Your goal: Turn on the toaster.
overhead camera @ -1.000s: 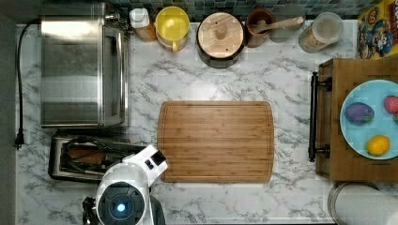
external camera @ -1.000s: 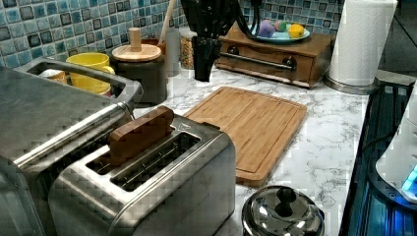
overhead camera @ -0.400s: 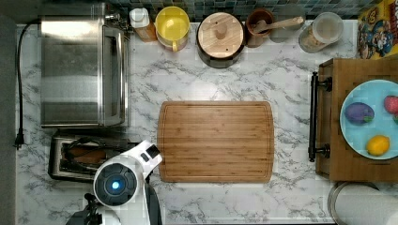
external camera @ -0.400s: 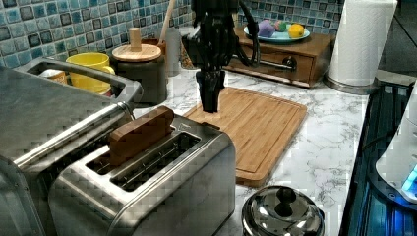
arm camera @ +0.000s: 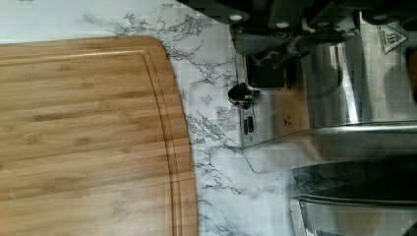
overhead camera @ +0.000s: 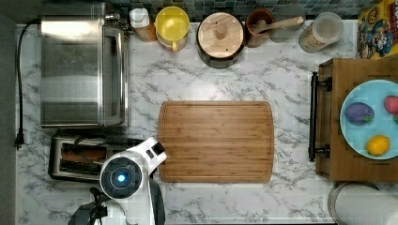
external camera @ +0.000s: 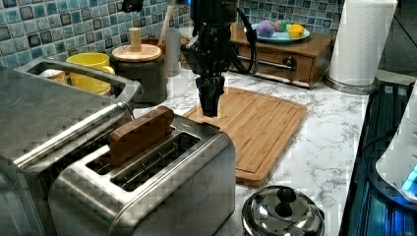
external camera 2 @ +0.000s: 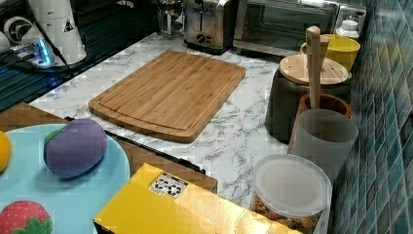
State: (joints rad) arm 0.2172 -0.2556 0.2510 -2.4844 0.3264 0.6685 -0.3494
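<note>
At the near left of the top view, the toaster (overhead camera: pixel 80 157) sits on the marble bench (overhead camera: pixel 197 86), just in front of the larger toaster oven (overhead camera: pixel 82 65) and left of the cutting board (overhead camera: pixel 216 140). Since a second ago the arm has slid toward the toaster; the claw (external camera: pixel 210 101), then up by the back jars in the left view, now hangs low with its tips pressed together just beyond the toaster's far end. The top view's white wrist housing (overhead camera: pixel 129 173) now overlaps the toaster's right end. The left view shows a brown bread slice (external camera: pixel 140 132) standing up in one slot; the top view gives only a brown strip. The wrist view shows the toaster's end face with a small knob (arm camera: pixel 239 94) and dark lever slot, claw body above it. The right view shows the toaster far off beside a lidded pot (external camera 2: pixel 170 17).
</note>
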